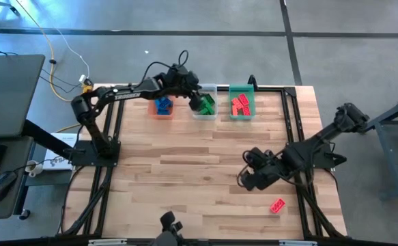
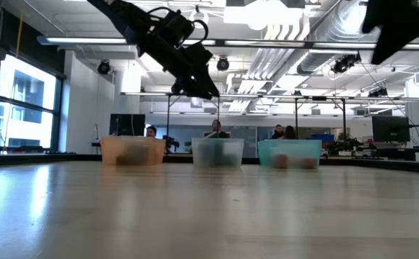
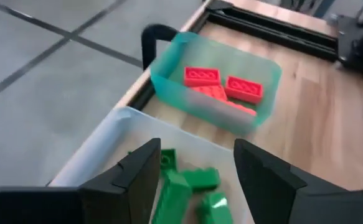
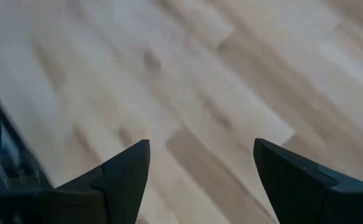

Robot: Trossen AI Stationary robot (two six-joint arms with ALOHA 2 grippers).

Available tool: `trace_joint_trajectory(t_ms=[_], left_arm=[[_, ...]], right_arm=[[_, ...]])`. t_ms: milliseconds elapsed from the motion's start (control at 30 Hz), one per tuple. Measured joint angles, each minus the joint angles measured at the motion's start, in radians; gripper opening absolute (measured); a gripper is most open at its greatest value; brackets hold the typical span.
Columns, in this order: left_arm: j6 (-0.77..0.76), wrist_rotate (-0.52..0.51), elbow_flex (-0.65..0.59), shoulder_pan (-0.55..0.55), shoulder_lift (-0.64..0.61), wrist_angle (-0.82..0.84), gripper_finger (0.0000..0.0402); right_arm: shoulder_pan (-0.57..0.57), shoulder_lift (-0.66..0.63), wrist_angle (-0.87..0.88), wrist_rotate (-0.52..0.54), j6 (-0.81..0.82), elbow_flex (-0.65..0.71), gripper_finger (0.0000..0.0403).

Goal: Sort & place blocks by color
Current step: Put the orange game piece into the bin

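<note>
High view: small studded red block (image 1: 277, 205)

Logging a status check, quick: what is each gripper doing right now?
Left gripper: open, empty, over the clear bin of green blocks.
Right gripper: open, empty, above bare table.

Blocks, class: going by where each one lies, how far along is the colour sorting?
Done: blue blocks lie in the orange bin, green blocks in the clear bin, red blocks in the green bin. In hand: the left gripper hovers open over the clear bin; the right gripper is open and empty. Left: one red block on the table.
</note>
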State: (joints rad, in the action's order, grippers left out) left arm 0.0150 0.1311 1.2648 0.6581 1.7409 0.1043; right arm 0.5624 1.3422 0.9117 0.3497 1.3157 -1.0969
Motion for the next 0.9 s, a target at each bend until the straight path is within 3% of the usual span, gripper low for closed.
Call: trace_joint_trajectory(t_ms=[433, 733, 900], left_arm=[[0.006, 0.011, 0.0, -0.156, -0.091, 0.223, 0.0189], [-0.055, -0.052, 0.0, -0.271, -0.091, 0.225, 0.0188], [-0.115, -0.063, 0.0, -0.326, -0.091, 0.23, 0.0188]], right_arm=[[0.186, 0.0, 0.085, -0.254, -0.195, 0.0, 0.0275], [0.324, 0.0, 0.126, -0.249, -0.548, 0.0, 0.0275], [0.355, 0.0, 0.115, -0.194, -0.599, 0.0, 0.0275]])
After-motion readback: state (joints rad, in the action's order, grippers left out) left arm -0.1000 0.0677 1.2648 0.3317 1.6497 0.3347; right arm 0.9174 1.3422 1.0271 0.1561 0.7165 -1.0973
